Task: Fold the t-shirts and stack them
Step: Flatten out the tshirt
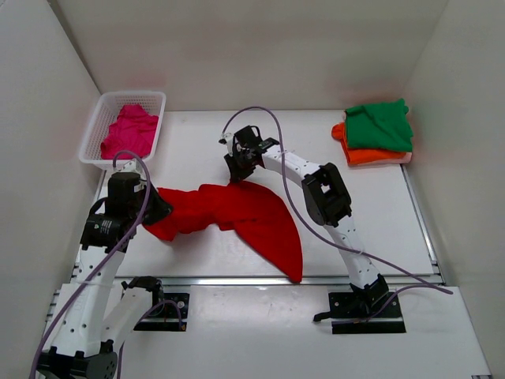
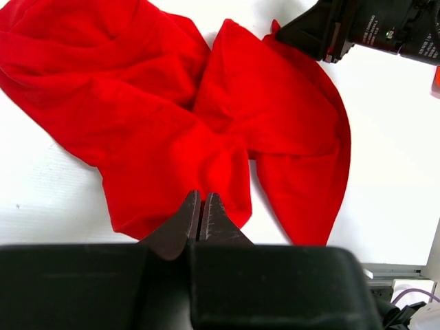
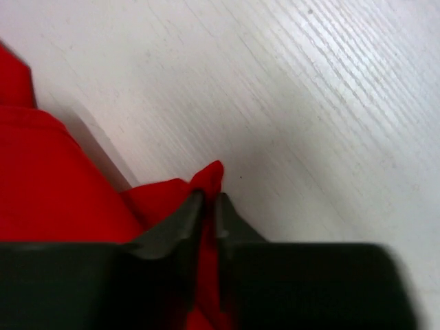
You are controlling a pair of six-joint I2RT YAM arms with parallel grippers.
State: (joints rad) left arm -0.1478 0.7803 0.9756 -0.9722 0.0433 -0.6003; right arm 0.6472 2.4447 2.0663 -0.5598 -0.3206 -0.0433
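Note:
A bright red t-shirt [image 1: 237,217] lies crumpled across the middle of the table. My left gripper [image 1: 162,207] is at its left end. In the left wrist view the jaws [image 2: 201,205] are pressed together at the near hem of the red cloth [image 2: 172,117], and creases run toward the tips. My right gripper [image 1: 237,175] is at the shirt's far edge, shut on a peak of red cloth [image 3: 214,173] that shows between its fingers [image 3: 210,199]. A pink t-shirt [image 1: 130,130] lies in the basket. A folded green t-shirt [image 1: 380,124] rests on a folded orange one [image 1: 369,156].
The white lattice basket [image 1: 96,126] stands at the back left, against the wall. The folded stack sits at the back right. White walls close in three sides of the table [image 1: 197,150]. The right arm's black wrist [image 2: 357,27] shows at the top of the left wrist view.

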